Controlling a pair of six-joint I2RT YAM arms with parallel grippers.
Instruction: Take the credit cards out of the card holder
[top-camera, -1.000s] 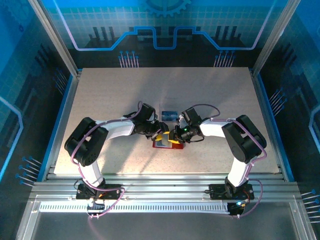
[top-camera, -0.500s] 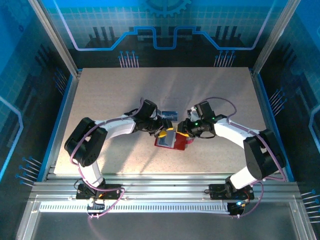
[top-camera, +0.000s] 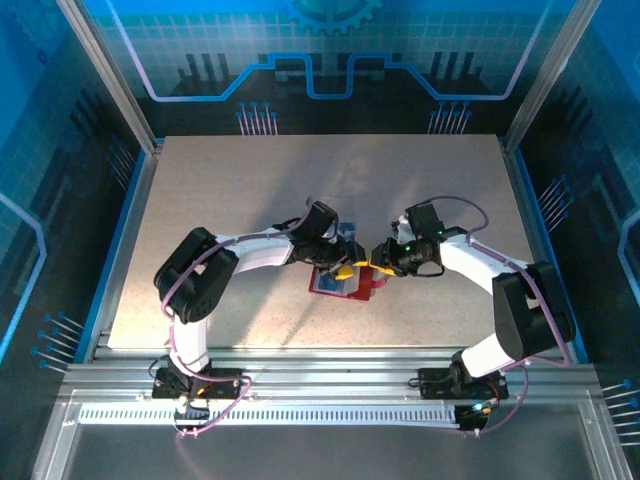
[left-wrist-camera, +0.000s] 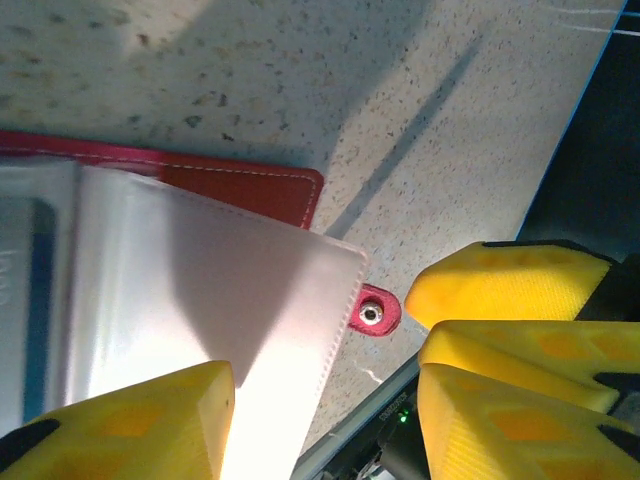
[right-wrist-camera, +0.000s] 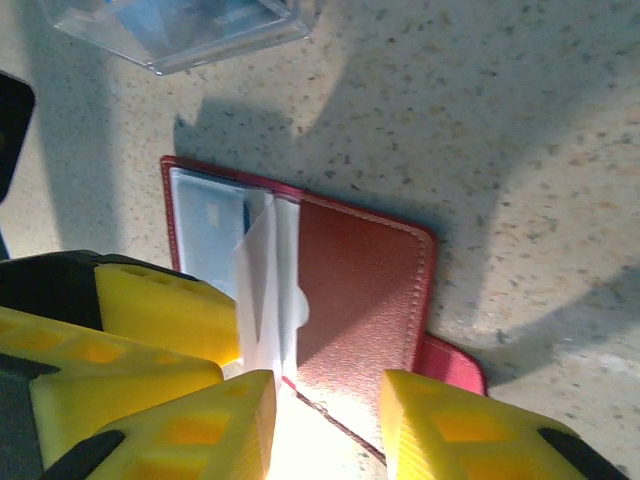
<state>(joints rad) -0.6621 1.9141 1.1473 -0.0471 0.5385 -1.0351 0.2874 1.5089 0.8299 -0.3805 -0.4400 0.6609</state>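
Note:
The red card holder (top-camera: 338, 285) lies open on the table between both grippers. Its clear inner sleeves (right-wrist-camera: 265, 290) stand up at the fold. A pale blue credit card (right-wrist-camera: 208, 232) sits in its left pocket. The red cover (right-wrist-camera: 365, 300) and strap tab (right-wrist-camera: 452, 366) lie flat. A clear plastic box with something blue in it stands on the table just beyond the card holder (right-wrist-camera: 365, 300). My left gripper (left-wrist-camera: 320, 420) is open over the sleeve edge (left-wrist-camera: 200, 300), beside the snap tab (left-wrist-camera: 378, 312). My right gripper (right-wrist-camera: 325, 430) is open above the red cover, gripping nothing.
The two grippers (top-camera: 345, 268) (top-camera: 379, 266) nearly meet over the holder, with the other arm's yellow fingers (left-wrist-camera: 510, 285) close to the left gripper. Speckled tabletop (top-camera: 230, 190) stretches all around, bounded by metal rails (top-camera: 130, 230) at the sides.
The right gripper has backed off to the right and opened. The left gripper has slid right over the holder. The holder's cover now lies spread out.

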